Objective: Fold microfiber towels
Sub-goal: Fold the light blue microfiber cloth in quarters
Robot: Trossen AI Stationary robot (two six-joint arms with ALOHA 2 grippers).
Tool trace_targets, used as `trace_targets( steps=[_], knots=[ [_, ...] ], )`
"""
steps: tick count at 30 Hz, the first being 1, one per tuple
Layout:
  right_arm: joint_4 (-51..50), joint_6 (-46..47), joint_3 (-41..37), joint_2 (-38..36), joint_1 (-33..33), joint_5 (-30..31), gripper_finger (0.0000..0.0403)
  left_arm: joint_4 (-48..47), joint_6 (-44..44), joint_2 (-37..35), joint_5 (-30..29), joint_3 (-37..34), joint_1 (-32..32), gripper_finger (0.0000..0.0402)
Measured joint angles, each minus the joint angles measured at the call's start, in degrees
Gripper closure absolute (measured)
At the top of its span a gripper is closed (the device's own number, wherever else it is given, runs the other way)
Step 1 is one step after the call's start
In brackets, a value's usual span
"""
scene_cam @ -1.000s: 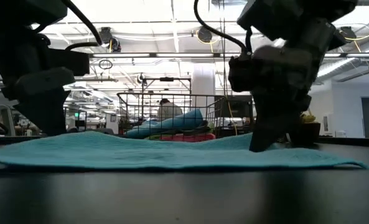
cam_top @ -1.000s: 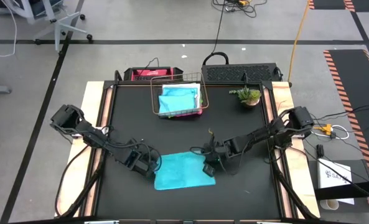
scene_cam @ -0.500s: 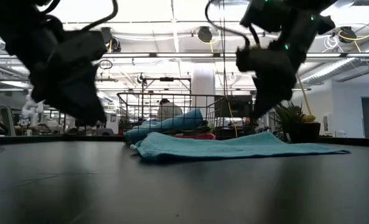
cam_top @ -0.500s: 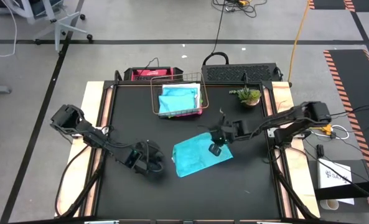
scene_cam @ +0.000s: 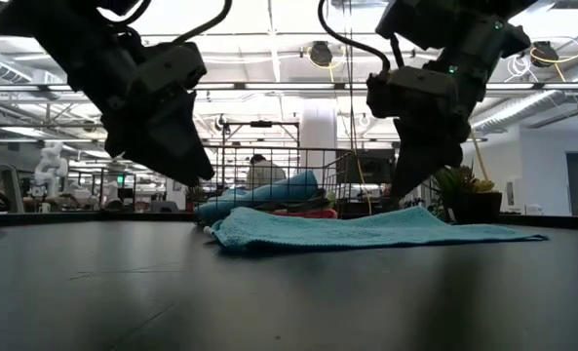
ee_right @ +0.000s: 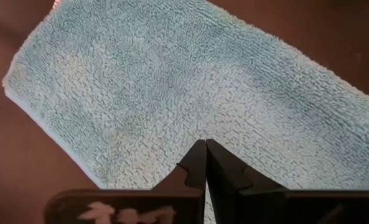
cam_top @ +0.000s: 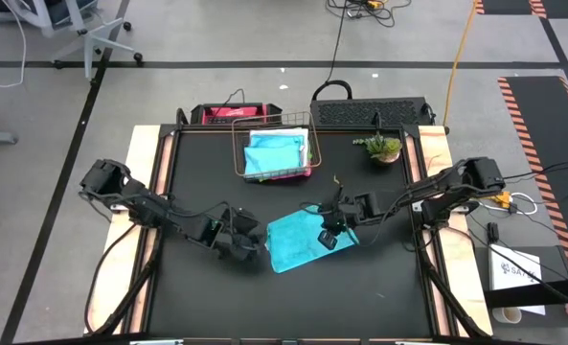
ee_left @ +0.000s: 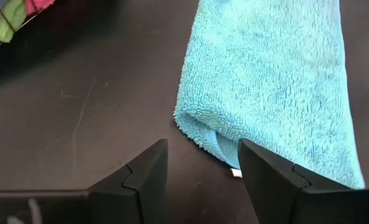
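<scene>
One turquoise microfiber towel lies folded over on the black table, slanting, right of centre. Its folded corner points at my left gripper, which stands open just left of that corner, above the table, touching nothing. My right gripper is shut and hangs over the towel's right part, with no cloth between its fingers. More towels, turquoise on top and pink below, lie in the wire basket at the far centre.
A small potted plant stands at the far right of the table. A black case and a red one sit beyond the far edge. Bare table stretches along the near side and left.
The towel lay already folded near the front centre. My shut right gripper went up and toward the far side, and the towel went with it, ending slanting. My left gripper, open throughout, has risen, tipped up and gone right after the towel.
</scene>
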Motion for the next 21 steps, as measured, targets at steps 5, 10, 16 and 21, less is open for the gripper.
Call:
trace_targets(
  steps=[5,10,16,21],
  knots=[
    [0.2,0.0,0.0,0.5,0.2,0.6,0.0403,-0.3,3.9,0.0,0.6,0.0,0.2,0.0204],
    [0.8,0.0,0.0,0.5,-0.3,0.9,0.0403,1.6,3.8,2.5,1.4,0.0,0.3,0.0204],
    [2.2,-0.2,0.0,0.4,-0.6,0.9,0.0403,9.1,1.7,9.3,4.0,0.0,0.1,0.0204],
    [2.3,-0.1,0.0,0.4,-0.6,0.9,0.0403,12.8,2.3,10.5,3.3,0.1,0.1,0.0204]
  ],
)
